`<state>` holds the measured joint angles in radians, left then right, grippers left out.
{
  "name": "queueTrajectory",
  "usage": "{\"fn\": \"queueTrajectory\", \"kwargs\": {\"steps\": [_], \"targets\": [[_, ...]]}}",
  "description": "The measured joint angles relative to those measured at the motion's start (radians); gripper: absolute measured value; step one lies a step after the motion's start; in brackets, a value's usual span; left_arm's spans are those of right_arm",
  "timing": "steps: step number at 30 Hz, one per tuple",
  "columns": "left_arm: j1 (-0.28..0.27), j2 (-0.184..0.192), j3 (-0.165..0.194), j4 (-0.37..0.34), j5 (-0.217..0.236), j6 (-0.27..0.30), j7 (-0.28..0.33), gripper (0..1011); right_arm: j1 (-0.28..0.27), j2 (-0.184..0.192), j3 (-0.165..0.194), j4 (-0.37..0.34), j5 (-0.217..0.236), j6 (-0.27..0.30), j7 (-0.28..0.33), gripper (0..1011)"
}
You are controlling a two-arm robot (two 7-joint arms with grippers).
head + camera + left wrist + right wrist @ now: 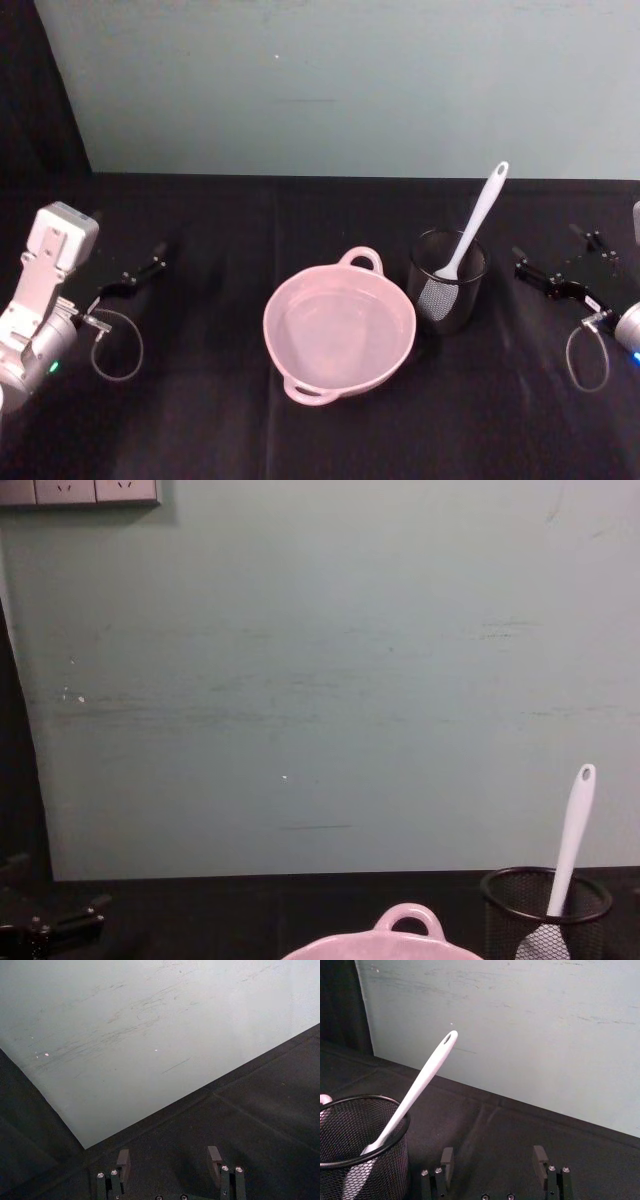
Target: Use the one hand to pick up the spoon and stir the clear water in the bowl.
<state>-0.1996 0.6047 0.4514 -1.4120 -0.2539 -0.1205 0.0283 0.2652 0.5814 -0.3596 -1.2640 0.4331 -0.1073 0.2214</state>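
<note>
On the black worktop (200,420) the pink bowl (339,330) of clear water sits beside the mesh cup (447,281), where the spoon (470,228) leans. The left end effector (130,277) and right end effector (565,262), both released, flank them well apart.

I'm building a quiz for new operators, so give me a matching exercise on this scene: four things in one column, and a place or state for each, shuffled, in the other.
Things:
1. spoon
2. bowl
3. left pincer
4. right pincer

Places or states:
A. open, at the table's left side, away from the dishes
B. stands tilted in the black mesh cup, handle up
C. open, just right of the mesh cup
D. sits mid-table, pink, with clear water

Pairs: 1-B, 2-D, 3-A, 4-C
</note>
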Motion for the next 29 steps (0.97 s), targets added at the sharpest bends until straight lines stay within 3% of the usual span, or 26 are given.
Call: {"fn": "queueTrajectory", "kwargs": {"steps": [29], "targets": [[0.0,0.0,0.0,0.0,0.0,0.0,0.0,1005,0.0,0.0,0.0,0.0,0.001,0.0,0.001,1003]]}}
